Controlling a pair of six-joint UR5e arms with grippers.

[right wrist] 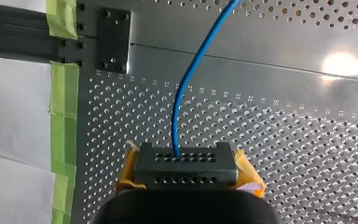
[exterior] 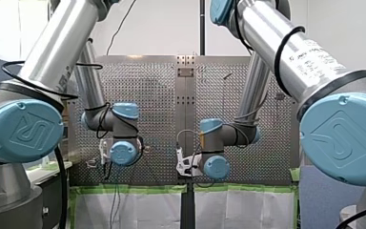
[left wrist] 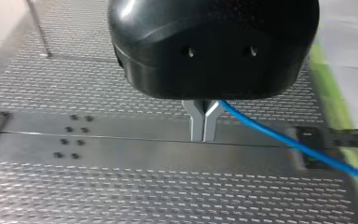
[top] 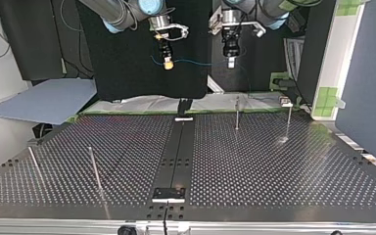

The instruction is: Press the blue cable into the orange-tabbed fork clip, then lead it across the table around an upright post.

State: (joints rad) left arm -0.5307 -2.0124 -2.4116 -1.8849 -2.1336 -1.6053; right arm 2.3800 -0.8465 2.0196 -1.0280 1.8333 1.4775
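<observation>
The blue cable [top: 196, 61] hangs in a shallow span between my two grippers, above the table's far edge in the top view. My left gripper [top: 230, 62], black with metal fingers, is at that view's right. In the left wrist view its fingers [left wrist: 204, 127] are shut on the cable [left wrist: 279, 136], which trails off to one side over the centre rail. My right gripper [top: 167, 62] has yellow pads [right wrist: 247, 175] shut around a black perforated block, and the cable [right wrist: 186, 84] runs out ahead from that block. I cannot pick out the orange-tabbed clip in any view.
Thin upright posts stand on the perforated table: two at the top view's right [top: 237, 112] [top: 289, 120] and two at its left [top: 94, 169] [top: 34, 164]. A dark rail [top: 178, 152] runs down the middle. Green tape [right wrist: 64, 116] marks the table edge.
</observation>
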